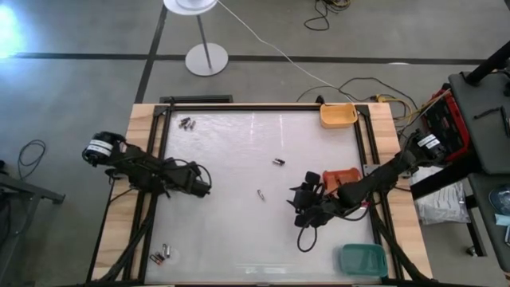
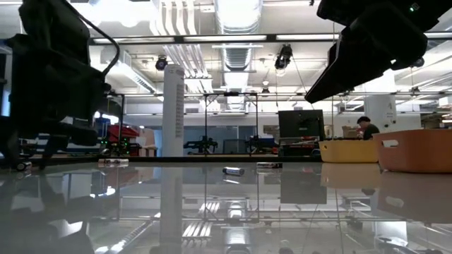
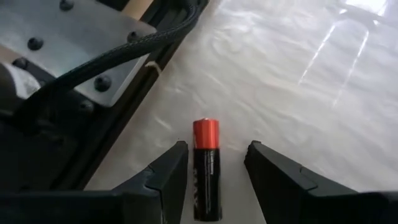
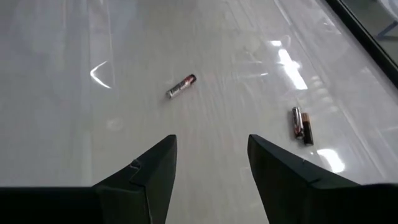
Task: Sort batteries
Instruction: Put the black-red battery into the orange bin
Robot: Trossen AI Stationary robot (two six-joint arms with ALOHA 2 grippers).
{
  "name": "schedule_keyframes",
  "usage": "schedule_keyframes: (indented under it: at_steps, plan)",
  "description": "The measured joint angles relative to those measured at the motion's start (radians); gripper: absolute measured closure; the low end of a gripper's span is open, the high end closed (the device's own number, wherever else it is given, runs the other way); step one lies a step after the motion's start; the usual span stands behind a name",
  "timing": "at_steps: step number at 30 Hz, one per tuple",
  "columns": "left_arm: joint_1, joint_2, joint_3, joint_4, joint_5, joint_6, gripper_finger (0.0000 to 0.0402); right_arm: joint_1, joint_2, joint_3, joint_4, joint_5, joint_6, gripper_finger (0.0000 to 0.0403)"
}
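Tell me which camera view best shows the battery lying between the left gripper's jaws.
The left wrist view: the battery, black with a red end, lies on the table between the open jaws of the left gripper, untouched. In the high view the arm covers it. The low and right wrist views do not show it identifiably.

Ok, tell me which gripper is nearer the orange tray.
Right. The right gripper hangs open over the table just beside the orange tray, on its inner side. The left gripper is open across the table, near the opposite edge.
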Motion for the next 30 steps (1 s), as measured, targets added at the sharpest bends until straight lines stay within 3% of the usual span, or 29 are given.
schedule_keyframes:
  at_steps: [5,13,19,26,30]
  plan:
    - [0.007,0.033,0.042,-0.011,-0.032,0.101,0.026,-0.002,-0.003,0.0,-0.039,0.004,0.048,0.0217]
    - [0.009,0.099,0.143,0.038,-0.129,0.28,0.0379,0.005,-0.127,0.0,-0.119,0.01,0.086,0.0232]
    - [0.008,0.092,0.174,0.218,-0.28,0.454,0.0378,0.03,-0.285,-0.001,-0.255,0.015,0.155,0.0221]
    - [0.001,-0.011,0.262,0.561,-0.515,0.901,0.038,0.079,-0.316,-0.113,-0.203,0.115,0.194,0.0203]
    - [0.002,-0.054,0.278,0.984,-0.491,1.35,0.038,0.079,-0.267,-0.196,-0.017,0.099,0.256,0.0197]
